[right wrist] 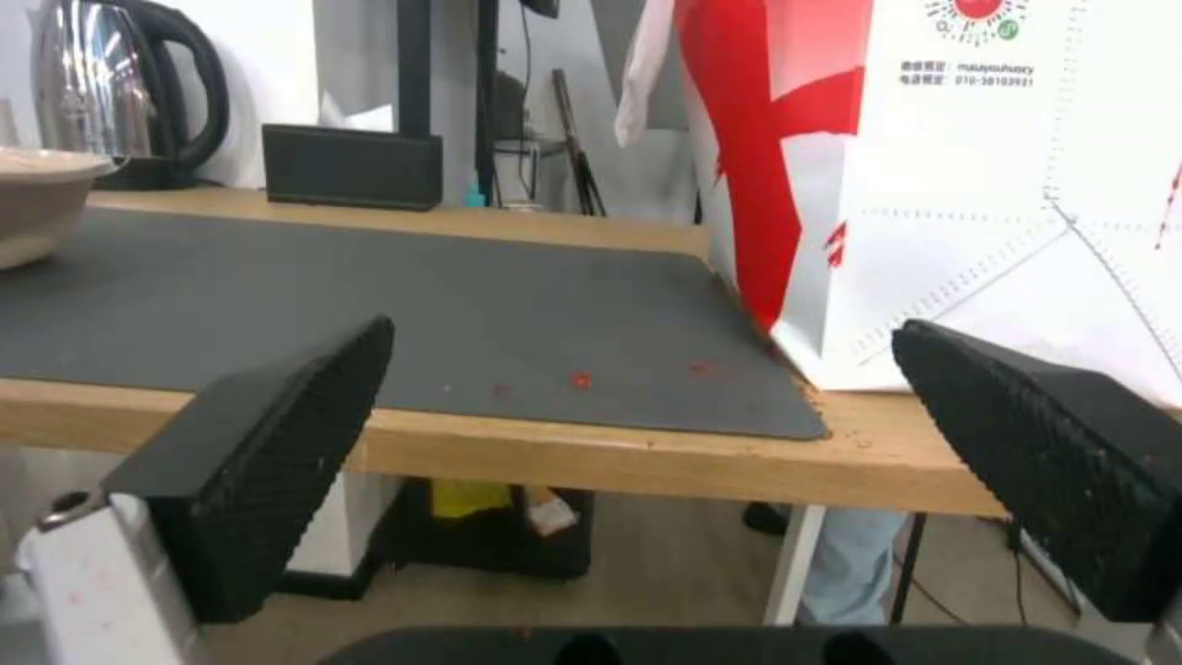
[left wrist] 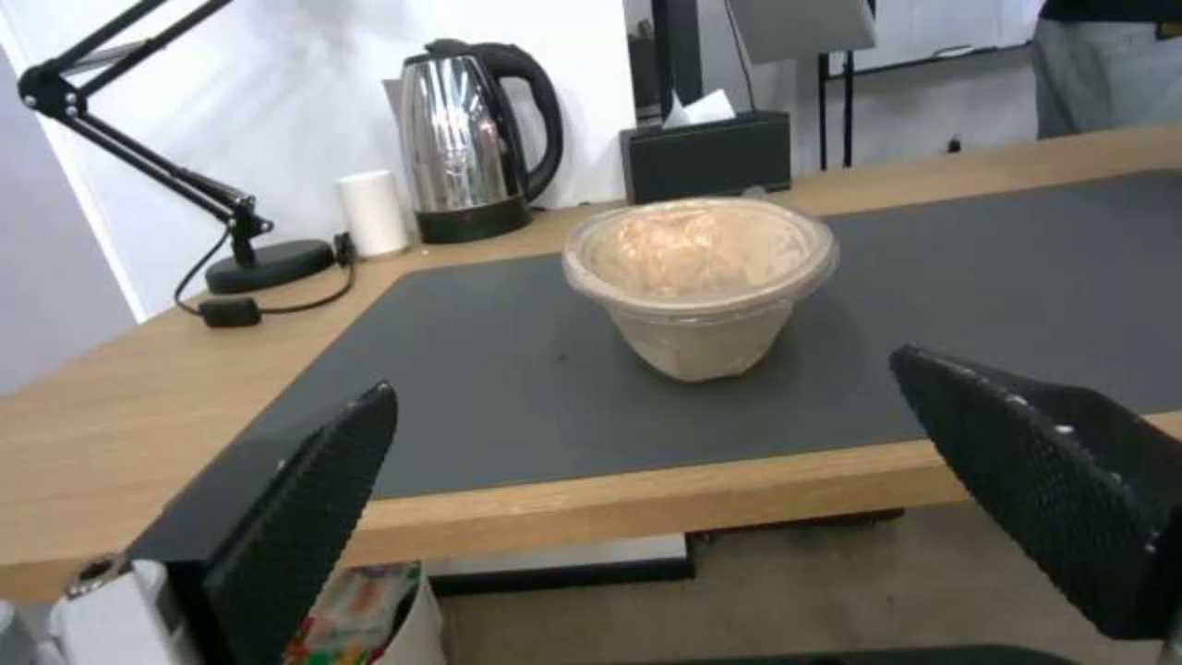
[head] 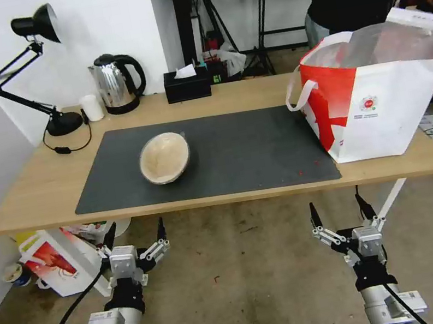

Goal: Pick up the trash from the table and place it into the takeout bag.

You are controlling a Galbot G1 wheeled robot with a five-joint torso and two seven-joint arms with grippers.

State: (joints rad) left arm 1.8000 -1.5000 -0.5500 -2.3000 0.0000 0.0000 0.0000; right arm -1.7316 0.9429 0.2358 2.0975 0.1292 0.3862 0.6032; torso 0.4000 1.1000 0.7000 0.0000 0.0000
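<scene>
Trash on the table [head: 38, 186] comes down to one beige bowl [head: 164, 157], which sits on the dark grey mat [head: 237, 150] toward its left half, upright with its mouth facing up. In the left wrist view the bowl [left wrist: 700, 282] shows a clear lid or film over its rim (what lies under it cannot be made out).

At the right end of the table stands the takeout bag [head: 382, 95], red and white, upright and gaping open, with a silvery lining and a white loop handle hanging down its left side. One bottom corner rests on the right edge of the mat, and a few small red specks [right wrist: 579, 379] lie on the mat just beside it. The bowl and the bag are well apart.

Along the back of the table stand a black tissue box [head: 187, 84], a steel kettle [head: 117, 83], a small white cup [head: 91, 107] and a black desk lamp [head: 57, 122].

Both arms hang low in front of the table, below its front edge. The left gripper [head: 136, 236] is beneath the left part of the mat, its fingers spread wide and holding nothing. The right gripper [head: 340, 212] is beneath the mat's right end, near the bag's side, its fingers likewise spread and empty.
</scene>
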